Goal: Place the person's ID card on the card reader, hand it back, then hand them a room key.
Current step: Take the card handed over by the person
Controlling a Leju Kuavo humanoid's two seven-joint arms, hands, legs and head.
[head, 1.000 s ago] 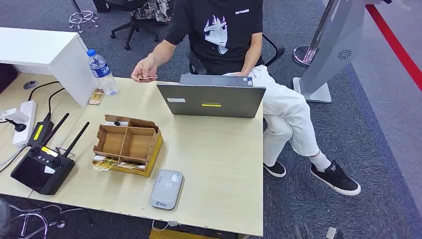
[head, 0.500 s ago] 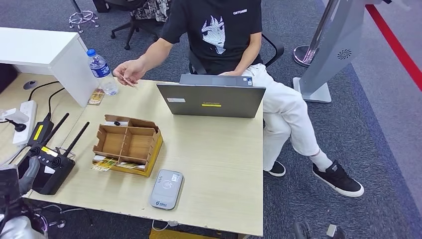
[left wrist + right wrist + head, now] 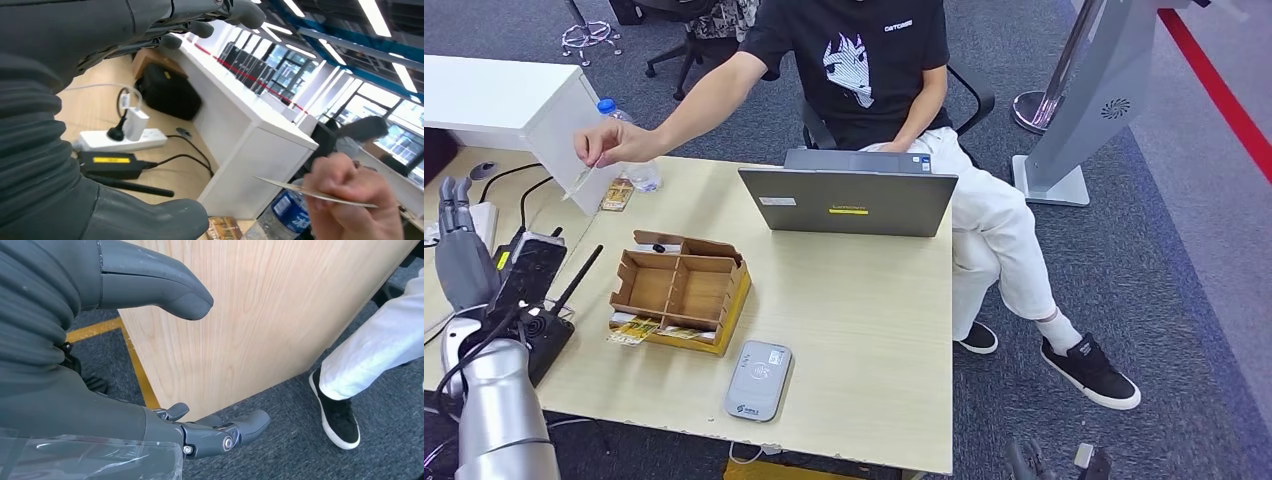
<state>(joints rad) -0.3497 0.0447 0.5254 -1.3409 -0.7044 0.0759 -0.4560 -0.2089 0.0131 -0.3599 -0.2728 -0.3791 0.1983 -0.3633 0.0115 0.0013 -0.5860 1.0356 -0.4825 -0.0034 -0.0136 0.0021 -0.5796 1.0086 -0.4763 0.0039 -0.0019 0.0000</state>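
ID card [image 3: 580, 181] sits pinched in the person's hand [image 3: 607, 146], held out over the counter's [image 3: 864, 330] far left corner, just beyond our left robot hand [image 3: 456, 246] and not touching it. Nearest us, our right robot hand [image 3: 150, 365] hangs beside the counter's edge, fingers apart, holding nothing. Our left robot hand is raised above the black controller [image 3: 519, 315], fingers upright and spread, empty. Farther on, a card reader [image 3: 759, 380] lies near the cardboard organizer [image 3: 682, 290]; a laptop [image 3: 849, 200] stands beyond.
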